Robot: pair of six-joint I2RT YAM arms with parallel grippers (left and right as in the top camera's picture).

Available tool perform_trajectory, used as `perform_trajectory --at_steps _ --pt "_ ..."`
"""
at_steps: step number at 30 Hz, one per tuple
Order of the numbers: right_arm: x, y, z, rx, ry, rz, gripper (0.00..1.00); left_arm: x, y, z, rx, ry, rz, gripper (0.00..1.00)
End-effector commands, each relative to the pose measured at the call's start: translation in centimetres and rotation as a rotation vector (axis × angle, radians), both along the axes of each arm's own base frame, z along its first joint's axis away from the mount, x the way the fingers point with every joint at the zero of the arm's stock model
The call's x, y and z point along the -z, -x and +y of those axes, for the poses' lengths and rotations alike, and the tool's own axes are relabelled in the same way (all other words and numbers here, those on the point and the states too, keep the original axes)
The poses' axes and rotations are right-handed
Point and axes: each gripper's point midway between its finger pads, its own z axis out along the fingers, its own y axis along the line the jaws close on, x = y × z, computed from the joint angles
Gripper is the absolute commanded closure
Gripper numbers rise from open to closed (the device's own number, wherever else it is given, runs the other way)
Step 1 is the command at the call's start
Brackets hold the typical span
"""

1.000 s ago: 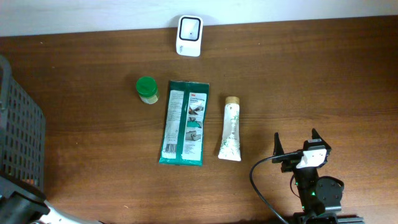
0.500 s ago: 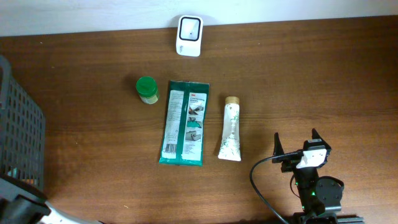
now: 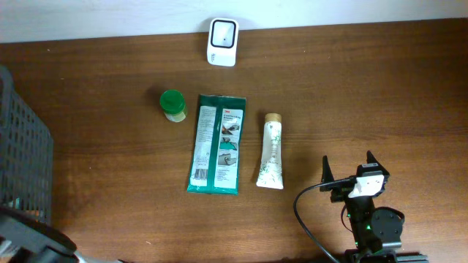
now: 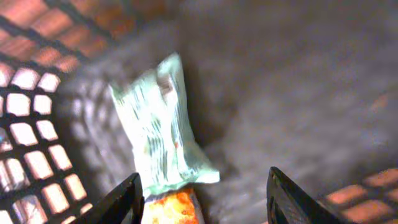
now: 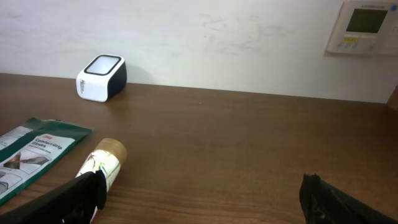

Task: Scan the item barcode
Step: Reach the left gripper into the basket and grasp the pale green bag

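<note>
In the left wrist view my left gripper hangs open inside the dark mesh basket. A pale green packet lies on the basket floor just beyond the fingers, with an orange item under its near end, close to the left finger. Neither is gripped. The white scanner stands at the table's far edge. My right gripper rests open at the front right, with nothing between its fingers. A white tube lies to its left.
A dark green packet and a green-capped jar lie left of the tube. The basket fills the left edge, with my left arm at its near end. A thermostat hangs on the wall.
My left arm has shifted a little at the bottom left by the basket. The right arm and the table items have not moved.
</note>
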Motion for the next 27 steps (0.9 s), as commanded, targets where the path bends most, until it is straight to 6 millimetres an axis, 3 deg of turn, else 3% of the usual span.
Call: perform_trajectory --at_steps 1,6,14,15,17,18,23,27 --pt "0.2 0.0 0.1 -0.001 -0.001 0.004 0.02 4.9 1.7 -0.4 -0.035 0.054 0.106 0.46" --pt "0.2 0.0 0.1 -0.001 -0.001 0.004 0.02 7.3 3.6 0.8 -0.085 0.052 0.203 0.41" --pt "0.2 0.0 0.1 -0.001 -0.001 0.004 0.02 12.7 6.4 0.5 -0.125 0.143 0.302 0.42" --pt "0.2 0.0 0.1 -0.001 -0.001 0.004 0.02 12.9 6.4 0.5 -0.124 0.148 0.306 0.46" --pt "0.2 0.0 0.1 -0.001 -0.001 0.004 0.02 13.0 6.3 0.4 -0.122 0.152 0.297 0.86" --pt "0.2 0.0 0.1 -0.001 -0.001 0.004 0.02 13.1 5.9 0.4 -0.119 0.159 0.279 1.0" --pt "0.2 0.0 0.1 -0.001 -0.001 0.004 0.02 12.7 5.2 0.4 -0.111 0.17 0.25 1.0" --pt "0.2 0.0 0.1 -0.001 -0.001 0.004 0.02 8.6 2.7 1.8 -0.09 0.123 0.195 1.0"
